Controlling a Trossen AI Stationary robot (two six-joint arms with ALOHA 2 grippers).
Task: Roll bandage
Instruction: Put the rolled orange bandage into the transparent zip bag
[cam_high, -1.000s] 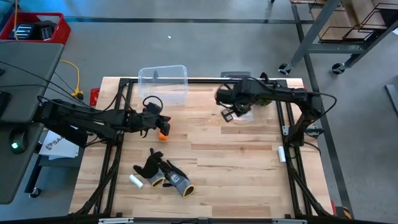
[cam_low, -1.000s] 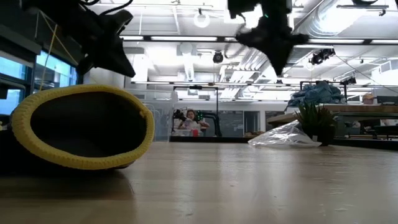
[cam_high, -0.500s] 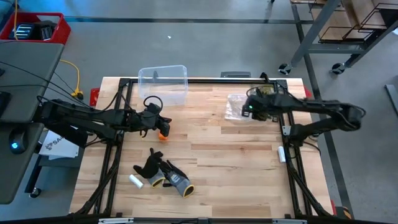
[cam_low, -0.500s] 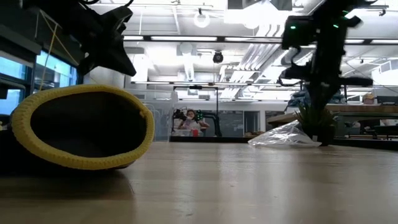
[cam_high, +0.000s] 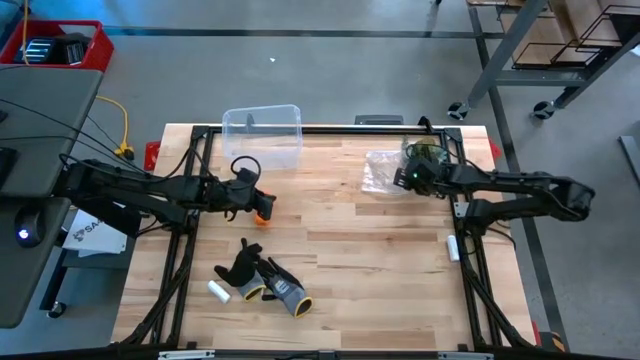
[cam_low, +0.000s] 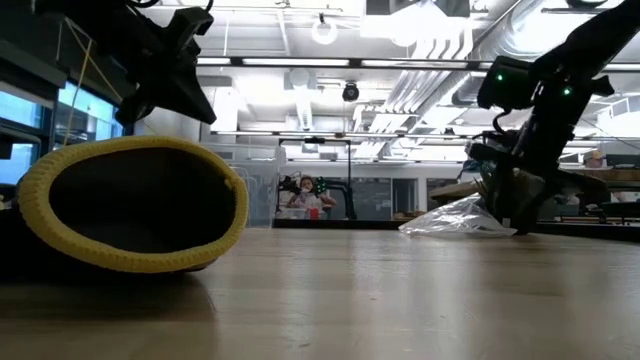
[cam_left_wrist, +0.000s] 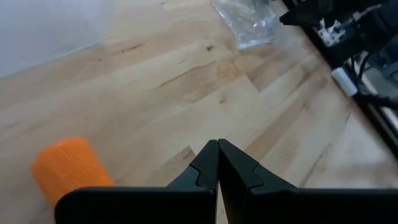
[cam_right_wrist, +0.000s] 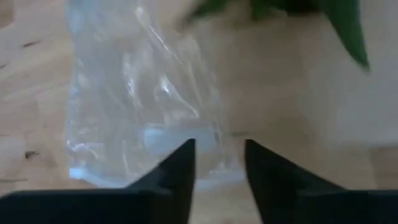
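One bright orange stubby roll of soft stretchy bandage (cam_left_wrist: 69, 167) lies on the wooden tabletop (cam_high: 360, 250), just beside the left tool (cam_high: 252, 197), whose fingers are pressed together and empty. It looks light and squashy; take it across its round sides. Its axis direction is unclear. Well apart, the right tool (cam_right_wrist: 217, 163) stands parted over a clear crinkled plastic bag (cam_high: 378, 170).

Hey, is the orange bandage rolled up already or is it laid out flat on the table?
Rolled up. The bandage shows as a short stubby cylinder on the wood beside the shut left gripper, with no loose strip trailing from it.
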